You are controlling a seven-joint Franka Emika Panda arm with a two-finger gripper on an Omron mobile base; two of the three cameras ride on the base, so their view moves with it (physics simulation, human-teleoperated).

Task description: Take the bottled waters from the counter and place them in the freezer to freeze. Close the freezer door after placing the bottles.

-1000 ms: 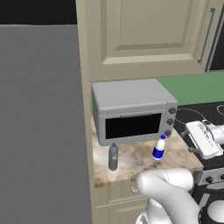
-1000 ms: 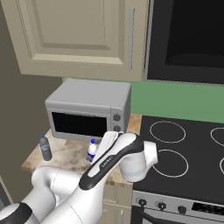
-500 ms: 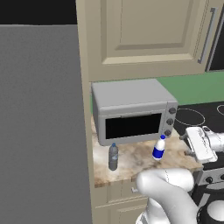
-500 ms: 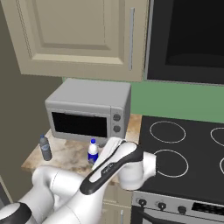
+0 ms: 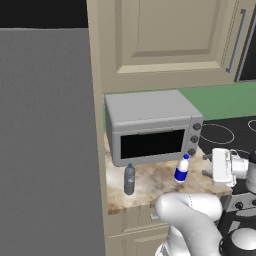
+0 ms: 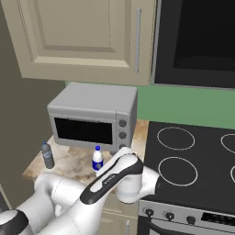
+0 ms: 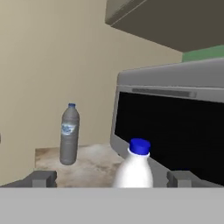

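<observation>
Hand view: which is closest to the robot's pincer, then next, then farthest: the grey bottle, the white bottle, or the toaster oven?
1. White bottle, right between the open pincer tips.
2. Toaster oven, just behind, right side.
3. Grey bottle, farther back, left.

A grey toaster oven (image 5: pixel 152 126) with a dark glass door and three knobs down its right side stands against the green back wall (image 6: pixel 193 104). Cream wall cabinets (image 5: pixel 160 40) hang above it, one with a vertical bar handle (image 6: pixel 138 40). To its right lies a black stovetop (image 6: pixel 193 158) with ring burners, and what looks like a dark microwave (image 6: pixel 197 41) hangs above that.
</observation>
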